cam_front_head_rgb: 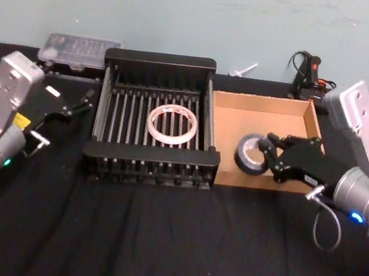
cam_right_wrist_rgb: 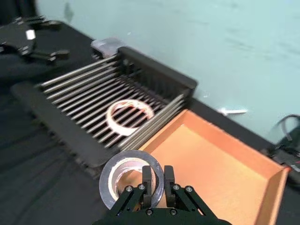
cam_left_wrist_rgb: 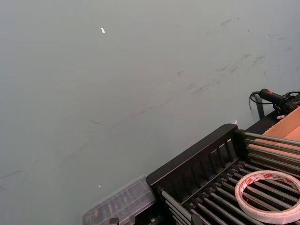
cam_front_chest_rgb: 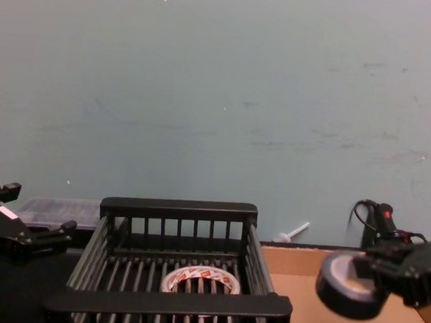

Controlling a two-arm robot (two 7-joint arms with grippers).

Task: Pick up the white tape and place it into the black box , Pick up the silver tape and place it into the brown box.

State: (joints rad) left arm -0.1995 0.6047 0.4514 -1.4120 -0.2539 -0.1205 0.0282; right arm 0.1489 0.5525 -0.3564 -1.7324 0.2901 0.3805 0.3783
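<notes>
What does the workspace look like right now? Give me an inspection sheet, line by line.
Surface: table under black cloth.
Job's things: white tape lies flat in the black box; silver tape is held on edge above the brown box.
Clutter: clear plastic case to the left of the black box; small white object by the wall.
Grippers: right gripper shut on the silver tape; left gripper open, beside the black box.
Cables: black cable and tool at the far right; wire loop on the right arm.
Surroundings: plain teal wall.

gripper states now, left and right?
Left gripper: open, empty, beside the black box.
Right gripper: shut on the silver tape, above the brown box.
</notes>
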